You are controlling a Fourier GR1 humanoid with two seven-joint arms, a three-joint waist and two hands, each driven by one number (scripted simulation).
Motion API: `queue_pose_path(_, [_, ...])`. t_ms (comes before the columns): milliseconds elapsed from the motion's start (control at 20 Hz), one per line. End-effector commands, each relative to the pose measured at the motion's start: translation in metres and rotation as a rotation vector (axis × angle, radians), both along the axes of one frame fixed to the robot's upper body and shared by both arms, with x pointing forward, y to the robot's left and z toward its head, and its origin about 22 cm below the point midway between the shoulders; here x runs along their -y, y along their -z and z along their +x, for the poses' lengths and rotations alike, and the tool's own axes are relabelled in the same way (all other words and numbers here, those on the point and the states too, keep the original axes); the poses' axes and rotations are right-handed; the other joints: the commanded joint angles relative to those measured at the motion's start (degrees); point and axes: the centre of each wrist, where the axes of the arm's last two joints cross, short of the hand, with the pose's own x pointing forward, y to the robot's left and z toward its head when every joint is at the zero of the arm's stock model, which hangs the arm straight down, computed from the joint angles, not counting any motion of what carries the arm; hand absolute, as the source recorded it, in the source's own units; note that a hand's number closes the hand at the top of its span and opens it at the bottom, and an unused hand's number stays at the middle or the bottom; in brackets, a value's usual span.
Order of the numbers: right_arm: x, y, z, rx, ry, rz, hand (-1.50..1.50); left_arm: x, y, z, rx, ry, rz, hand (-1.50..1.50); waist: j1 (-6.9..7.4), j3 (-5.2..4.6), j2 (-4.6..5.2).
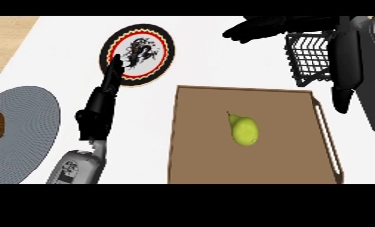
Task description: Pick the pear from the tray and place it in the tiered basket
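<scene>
The pear point(244, 131) lies in the middle of the tray point(198, 166). Left of the tray, my left hand point(101, 106) rests open, fingers straight. Above the tray's far right corner, my right hand point(273, 28) spreads open beside the basket point(307, 60).

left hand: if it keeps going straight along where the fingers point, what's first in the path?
Probably the round decorated plate. The left hand has straight fingers pointing up the view, tips already overlapping the plate's lower left rim. Height above the counter is unclear from this one view, so it may pass over the plate rather than touch it.
</scene>
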Motion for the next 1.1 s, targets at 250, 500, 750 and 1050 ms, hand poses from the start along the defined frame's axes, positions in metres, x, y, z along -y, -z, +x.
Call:
queue_pose_path(250, [-0.036, 0.004, 0.003, 0.053, -0.189, -0.162, -1.50, -0.005, 0.002, -0.001, -0.003, 0.003, 0.003, 0.00, -0.59, -0.02, -0.11])
queue_pose_path(500, [-0.034, 0.007, -0.004, 0.072, -0.219, -0.265, -1.50, -0.011, -0.002, 0.004, -0.007, -0.013, 0.005, 0.00, -0.93, -0.01, -0.17])
queue_pose_path(750, [-0.041, 0.014, -0.011, 0.096, -0.215, -0.320, -1.50, -0.005, -0.008, 0.000, -0.008, -0.014, -0.006, 0.00, -1.10, 0.01, -0.27])
queue_pose_path(1050, [-0.029, 0.015, -0.022, 0.143, -0.202, -0.342, -1.50, -0.003, 0.000, -0.001, 0.004, -0.009, -0.008, 0.00, -0.72, 0.08, 0.11])
